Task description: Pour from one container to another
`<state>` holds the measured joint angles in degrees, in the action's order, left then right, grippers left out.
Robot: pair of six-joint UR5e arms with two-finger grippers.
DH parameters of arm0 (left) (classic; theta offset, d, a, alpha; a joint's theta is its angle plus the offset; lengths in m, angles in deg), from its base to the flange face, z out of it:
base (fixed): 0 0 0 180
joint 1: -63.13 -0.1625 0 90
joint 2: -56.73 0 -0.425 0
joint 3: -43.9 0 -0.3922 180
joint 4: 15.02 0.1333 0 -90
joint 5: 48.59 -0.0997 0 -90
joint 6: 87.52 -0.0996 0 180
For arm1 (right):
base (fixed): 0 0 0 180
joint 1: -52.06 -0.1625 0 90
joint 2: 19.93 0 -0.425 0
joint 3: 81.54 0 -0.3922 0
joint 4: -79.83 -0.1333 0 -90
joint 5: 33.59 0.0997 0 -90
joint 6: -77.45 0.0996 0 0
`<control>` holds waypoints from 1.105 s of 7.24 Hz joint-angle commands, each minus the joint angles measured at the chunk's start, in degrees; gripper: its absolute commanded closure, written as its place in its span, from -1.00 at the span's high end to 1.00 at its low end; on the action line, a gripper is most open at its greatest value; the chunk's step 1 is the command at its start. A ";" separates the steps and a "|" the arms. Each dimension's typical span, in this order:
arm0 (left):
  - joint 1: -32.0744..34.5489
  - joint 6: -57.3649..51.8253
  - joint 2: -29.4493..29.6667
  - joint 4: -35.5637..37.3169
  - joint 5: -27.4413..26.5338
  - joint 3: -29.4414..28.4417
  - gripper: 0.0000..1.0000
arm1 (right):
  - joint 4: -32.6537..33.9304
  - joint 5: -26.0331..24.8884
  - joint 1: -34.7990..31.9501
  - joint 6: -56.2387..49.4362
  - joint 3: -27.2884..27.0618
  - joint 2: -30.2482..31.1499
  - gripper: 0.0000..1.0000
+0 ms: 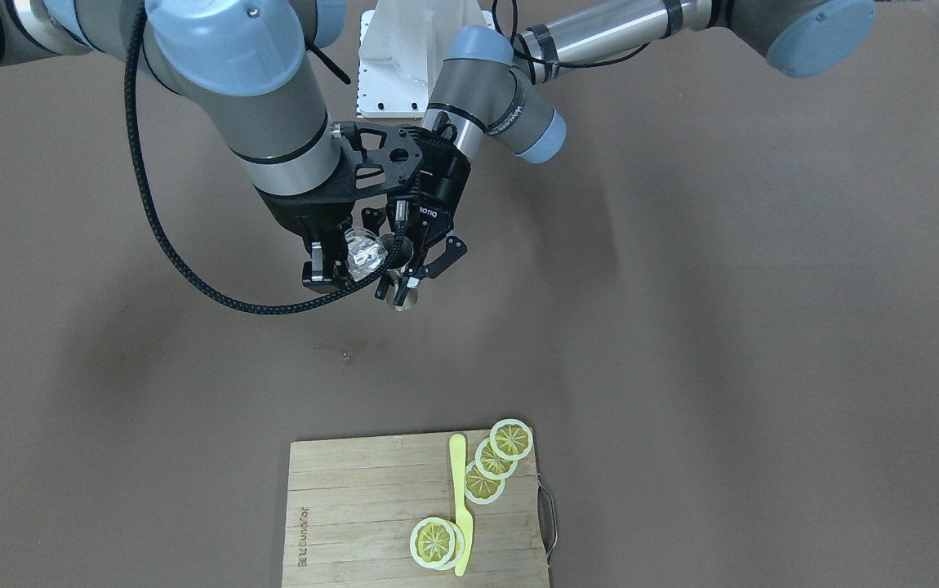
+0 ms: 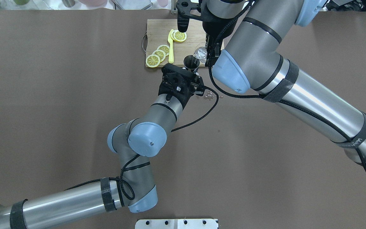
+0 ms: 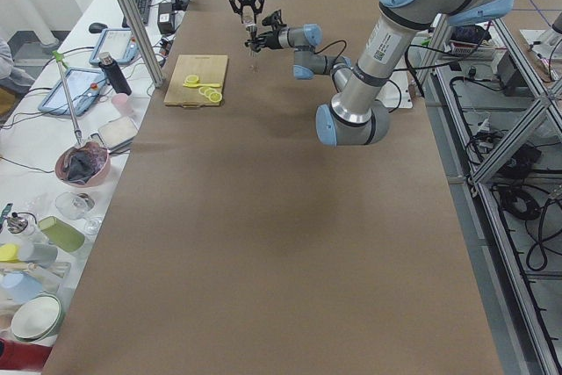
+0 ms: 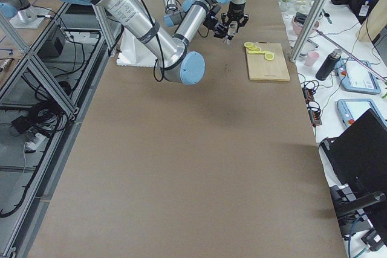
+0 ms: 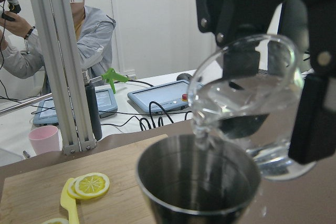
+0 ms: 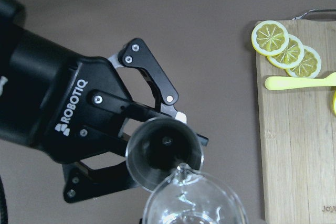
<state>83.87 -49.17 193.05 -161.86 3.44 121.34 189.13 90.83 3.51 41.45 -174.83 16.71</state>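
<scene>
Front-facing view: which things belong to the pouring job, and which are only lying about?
Job: glass tumbler; steel jigger; right claw, holding the tumbler; left claw, holding the jigger.
Lying about: cutting board; lemon slices; yellow knife.

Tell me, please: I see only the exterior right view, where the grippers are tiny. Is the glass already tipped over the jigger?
Observer: Yes. The left wrist view shows the tumbler tilted, its lip above the mouth of the jigger, and water seems to run in.
Operator: Who holds the jigger?
Observer: The left gripper, jaws shut around it.
Operator: Any spill?
Observer: The front view shows wet spots on the table near them.
</scene>
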 commanded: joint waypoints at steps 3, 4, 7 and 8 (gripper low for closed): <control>0.00 -0.03 0.18 -0.03 -0.17 -0.02 -1.00 | 0.48 1.17 -2.51 -0.82 -2.42 0.18 -1.00; 0.00 -0.03 0.18 0.06 -0.17 -0.02 -1.00 | 2.05 1.17 -2.51 -1.17 -2.51 -0.26 -1.00; 0.00 -0.12 0.09 0.06 0.09 -0.02 -1.00 | 6.98 0.56 -1.99 -4.07 -1.81 -2.72 -1.00; 0.00 -0.29 0.09 0.06 0.18 -0.10 -1.00 | 7.94 0.29 -1.46 -4.16 -0.76 -3.68 -1.00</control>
<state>83.87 -49.30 193.15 -161.80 3.50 121.30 195.73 91.49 1.49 37.72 -176.62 14.18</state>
